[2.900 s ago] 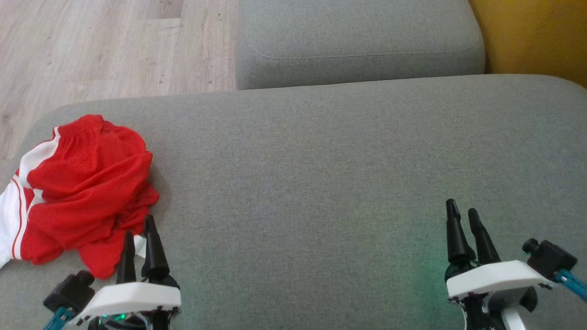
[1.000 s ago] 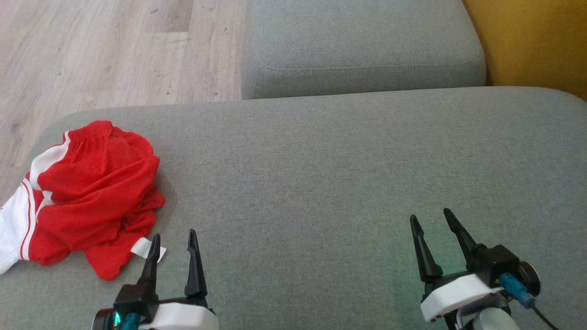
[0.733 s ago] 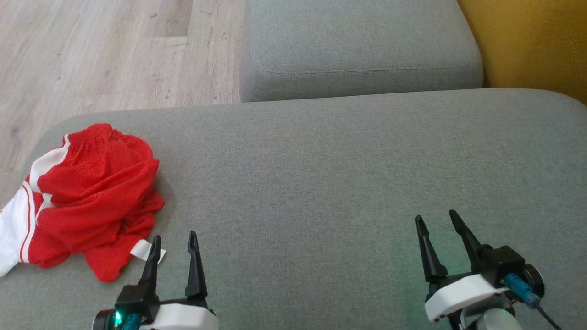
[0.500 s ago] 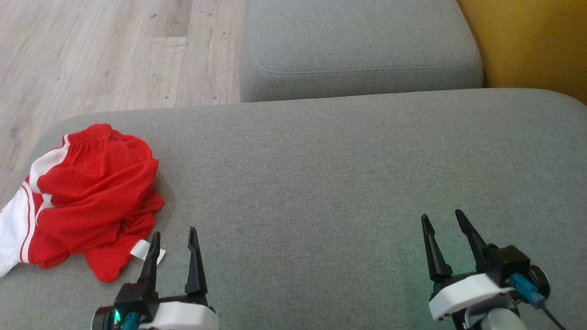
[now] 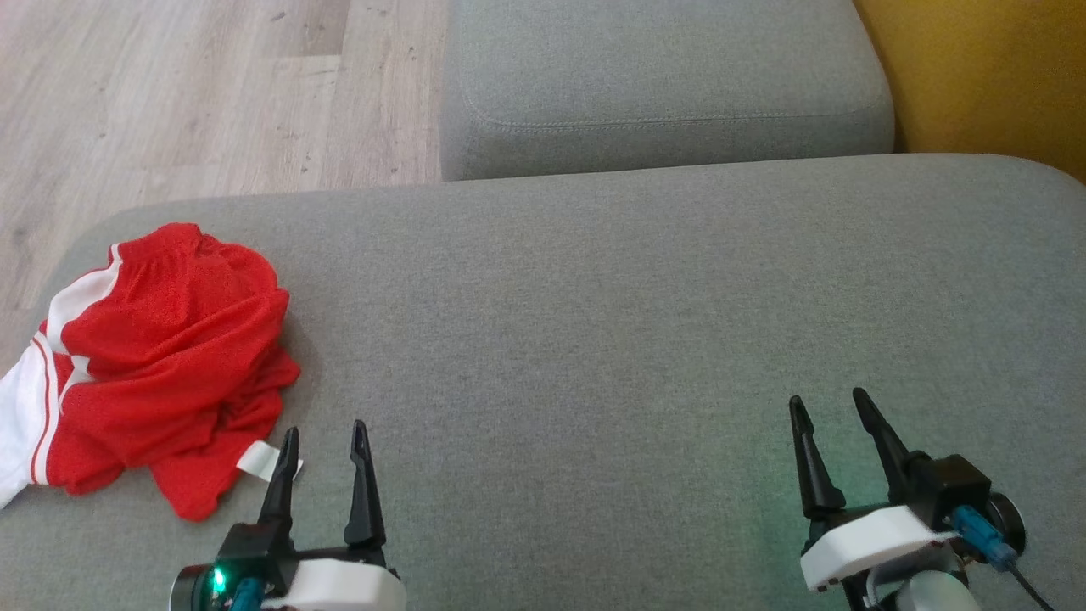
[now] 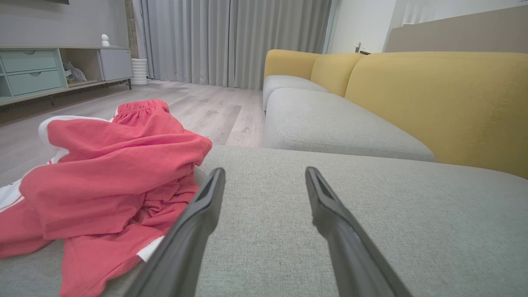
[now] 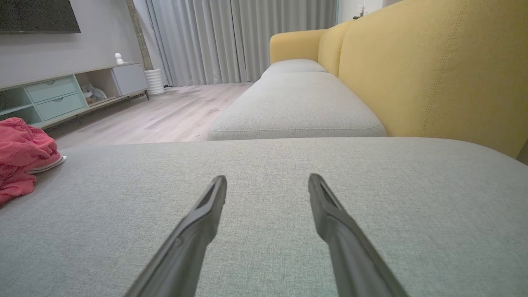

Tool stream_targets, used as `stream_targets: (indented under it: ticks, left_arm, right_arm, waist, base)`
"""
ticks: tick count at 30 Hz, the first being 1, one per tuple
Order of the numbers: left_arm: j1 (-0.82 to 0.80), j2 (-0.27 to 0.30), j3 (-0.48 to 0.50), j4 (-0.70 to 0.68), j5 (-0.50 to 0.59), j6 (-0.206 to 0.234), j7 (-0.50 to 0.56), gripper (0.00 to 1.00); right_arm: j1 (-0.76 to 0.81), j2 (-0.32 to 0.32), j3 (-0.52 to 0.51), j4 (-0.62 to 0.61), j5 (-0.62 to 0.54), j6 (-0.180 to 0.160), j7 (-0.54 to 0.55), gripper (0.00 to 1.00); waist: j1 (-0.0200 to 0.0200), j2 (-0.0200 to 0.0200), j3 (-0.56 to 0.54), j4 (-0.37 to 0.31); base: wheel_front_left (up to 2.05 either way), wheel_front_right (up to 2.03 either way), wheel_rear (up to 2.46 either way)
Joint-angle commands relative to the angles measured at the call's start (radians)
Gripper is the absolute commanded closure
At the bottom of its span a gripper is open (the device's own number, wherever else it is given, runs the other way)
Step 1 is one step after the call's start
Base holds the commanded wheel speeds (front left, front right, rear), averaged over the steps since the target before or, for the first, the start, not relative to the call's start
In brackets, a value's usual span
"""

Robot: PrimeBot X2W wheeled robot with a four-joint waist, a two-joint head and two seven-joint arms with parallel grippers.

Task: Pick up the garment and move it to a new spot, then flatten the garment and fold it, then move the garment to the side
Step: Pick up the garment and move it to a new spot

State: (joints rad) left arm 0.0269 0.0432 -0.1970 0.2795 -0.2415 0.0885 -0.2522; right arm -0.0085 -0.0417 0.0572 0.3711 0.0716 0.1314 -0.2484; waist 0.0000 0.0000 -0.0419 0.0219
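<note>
Since earlier, left gripper (image 5: 325,427) and right gripper (image 5: 827,395) have kept fingers wide, empty. Crumpled red-and-white mesh garment (image 5: 161,356) lies at grey sofa cushion's (image 5: 594,339) left end, perhaps touching left fingers; pickup pending: reach, pinch.

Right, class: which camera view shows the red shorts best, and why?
The head view: the red shorts lie nearly whole, seen from above. The left wrist view shows them side-on; the right wrist view catches one edge.
</note>
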Motion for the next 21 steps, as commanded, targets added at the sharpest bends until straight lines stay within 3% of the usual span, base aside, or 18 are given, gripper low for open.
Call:
stream_targets:
  ticks: [1, 13, 21]
  left_arm:
    - [-0.046, 0.007, 0.025, -0.028, 0.016, 0.007, -0.010, 0.00]
    - [-0.047, 0.007, 0.039, -0.027, 0.040, 0.013, -0.010, 0.00]
    - [-0.071, 0.007, 0.073, -0.003, 0.076, -0.001, -0.010, 0.00]
  right_arm:
    - [-0.037, -0.009, 0.026, -0.032, -0.003, -0.001, -0.013, 0.00]
    - [-0.037, -0.009, 0.021, -0.034, -0.001, -0.001, -0.013, 0.00]
    - [-0.038, -0.009, 0.031, -0.030, 0.003, -0.001, -0.013, 0.00]
  waist:
    - [0.0000, 0.0000, 0.000, -0.002]
    - [0.0000, 0.0000, 0.004, 0.019]
    - [0.0000, 0.0000, 0.017, 0.106]
  base:
    - [0.00, 0.00, 0.00]
    - [0.00, 0.00, 0.00]
    - [0.00, 0.00, 0.00]
